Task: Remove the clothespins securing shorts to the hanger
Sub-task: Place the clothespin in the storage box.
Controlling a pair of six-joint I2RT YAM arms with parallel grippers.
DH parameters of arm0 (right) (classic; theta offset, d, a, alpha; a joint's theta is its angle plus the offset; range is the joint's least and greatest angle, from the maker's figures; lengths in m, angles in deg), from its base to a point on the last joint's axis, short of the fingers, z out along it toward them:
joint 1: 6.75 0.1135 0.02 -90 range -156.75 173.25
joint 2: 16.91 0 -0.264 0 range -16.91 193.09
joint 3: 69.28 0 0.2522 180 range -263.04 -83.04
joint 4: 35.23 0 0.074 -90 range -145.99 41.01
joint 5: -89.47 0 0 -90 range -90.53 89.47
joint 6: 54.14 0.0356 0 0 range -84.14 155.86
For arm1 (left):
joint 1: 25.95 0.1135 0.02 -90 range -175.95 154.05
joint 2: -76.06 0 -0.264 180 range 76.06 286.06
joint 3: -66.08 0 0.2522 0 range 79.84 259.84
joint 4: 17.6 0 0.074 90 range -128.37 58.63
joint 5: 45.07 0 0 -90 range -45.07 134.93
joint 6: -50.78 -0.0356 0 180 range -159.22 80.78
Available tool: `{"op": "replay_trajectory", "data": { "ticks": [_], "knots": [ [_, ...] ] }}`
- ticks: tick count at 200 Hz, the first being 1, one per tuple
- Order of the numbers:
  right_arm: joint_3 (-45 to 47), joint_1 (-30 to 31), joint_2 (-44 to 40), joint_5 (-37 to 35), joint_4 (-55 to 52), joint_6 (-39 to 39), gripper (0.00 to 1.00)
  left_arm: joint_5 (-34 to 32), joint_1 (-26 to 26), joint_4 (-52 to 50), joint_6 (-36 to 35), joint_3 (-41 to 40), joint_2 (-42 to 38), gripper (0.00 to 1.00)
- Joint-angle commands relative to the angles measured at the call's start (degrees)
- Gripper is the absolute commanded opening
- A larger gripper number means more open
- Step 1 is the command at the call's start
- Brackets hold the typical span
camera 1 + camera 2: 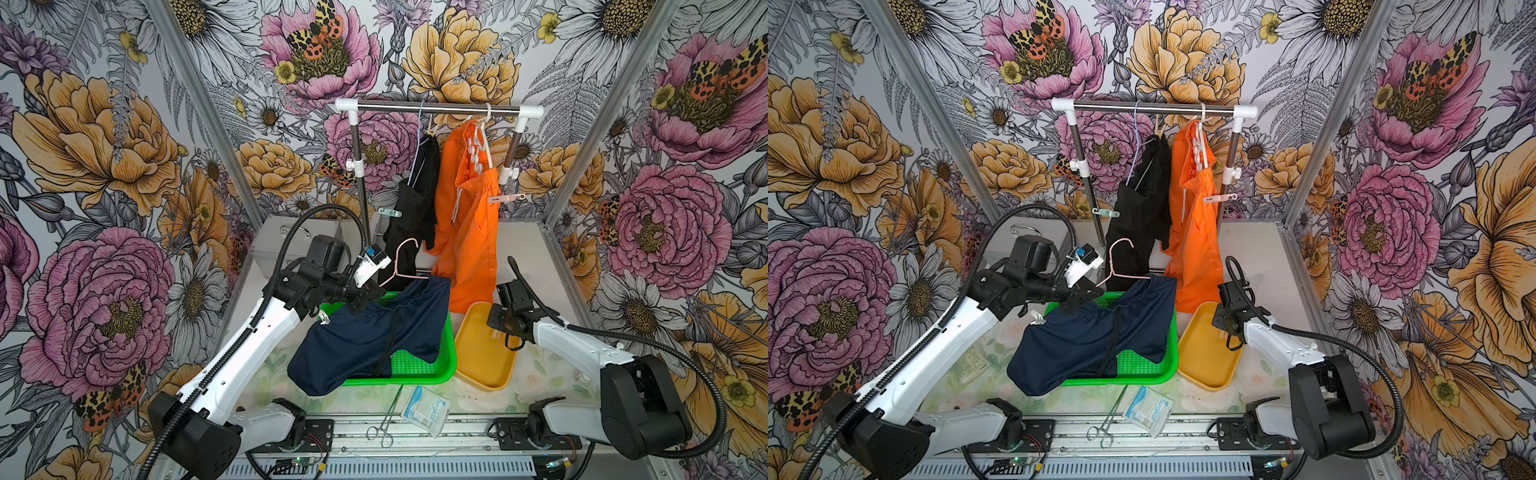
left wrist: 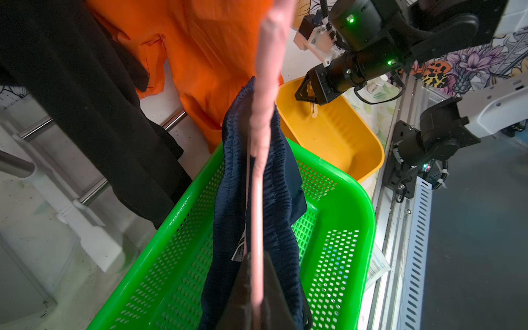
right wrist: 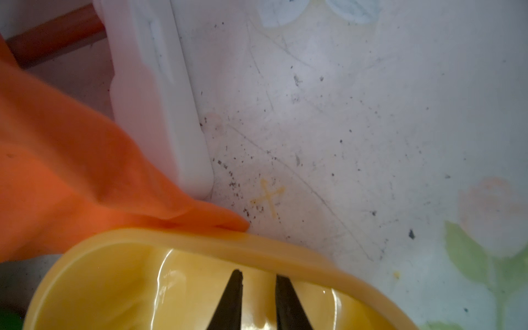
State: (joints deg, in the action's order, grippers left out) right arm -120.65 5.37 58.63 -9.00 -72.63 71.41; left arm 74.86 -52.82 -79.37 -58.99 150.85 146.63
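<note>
My left gripper (image 1: 376, 291) is shut on the thin pink hanger (image 2: 258, 200). It holds the navy shorts (image 1: 374, 336) over the green basket (image 1: 446, 365). A white clothespin (image 1: 324, 320) sits at the waistband's left end. My right gripper (image 3: 258, 275) is low inside the yellow tray (image 1: 478, 370), its fingers a narrow gap apart. In the left wrist view a pale clothespin (image 2: 313, 110) hangs from between them. The black shorts (image 1: 415, 208) carry a grey-teal clothespin (image 1: 390, 213). The orange shorts (image 1: 469, 232) carry a pink clothespin (image 1: 505, 198). Both pairs hang on the rack.
The steel rack (image 1: 436, 109) stands at the back, its white foot (image 3: 160, 114) beside the tray. Steel forceps (image 1: 384, 419) and a blue-white packet (image 1: 426, 409) lie near the front edge. A grey box (image 1: 286, 245) sits at the back left.
</note>
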Motion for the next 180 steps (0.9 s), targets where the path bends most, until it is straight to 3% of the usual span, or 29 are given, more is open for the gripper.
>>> {"op": "replay_trajectory", "data": {
  "ticks": [1, 69, 127, 180],
  "knots": [
    [-3.7, -1.0, 2.2, 1.1, 4.5, -2.7, 0.00, -0.1, -0.1, 9.3, 2.0, 0.1, 1.1, 0.00],
    [-9.5, -2.3, 9.5, 3.7, 6.2, -6.3, 0.00, 1.0, 1.1, 11.8, 1.8, 4.4, 5.8, 0.00],
    [-4.4, -2.4, 1.6, 5.5, 5.8, -3.6, 0.00, 2.8, 0.8, 10.2, 3.9, 5.4, -2.3, 0.00],
    [-1.7, -2.4, -2.1, 4.5, 3.5, -2.8, 0.00, 1.8, -0.9, 7.3, 3.6, 11.4, -5.7, 0.00]
  ]
}}
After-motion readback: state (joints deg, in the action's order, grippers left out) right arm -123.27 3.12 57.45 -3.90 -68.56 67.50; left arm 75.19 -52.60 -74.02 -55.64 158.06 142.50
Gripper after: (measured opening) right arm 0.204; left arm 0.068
